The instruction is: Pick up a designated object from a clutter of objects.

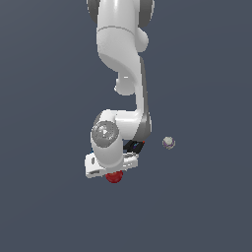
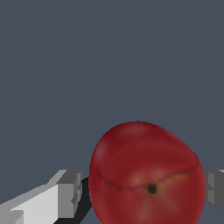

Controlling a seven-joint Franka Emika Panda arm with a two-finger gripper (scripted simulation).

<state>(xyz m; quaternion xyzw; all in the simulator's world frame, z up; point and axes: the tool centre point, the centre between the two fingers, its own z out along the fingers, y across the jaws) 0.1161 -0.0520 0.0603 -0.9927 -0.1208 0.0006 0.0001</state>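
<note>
Item 1, tool: you are seeing it standing open, fingers flanking the apple with gaps showing on both sides, gripping nothing.
Item 2, apple: sitting between the tool's fingers, stem dimple facing the wrist camera; peeking out just beneath the tool in the exterior view.
Item 3, whitish ball: lying on the desk, apart from the tool, toward the exterior view's right.

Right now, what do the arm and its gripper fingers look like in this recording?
The arm is glossy white with rounded, tube-like links and dark grey bands at the joints. One joint has a shiny grey round cap. The hand is a flat white block. In the wrist view the fingers are blocky, light grey and white, with stepped faces. No cables or markings show.
</note>
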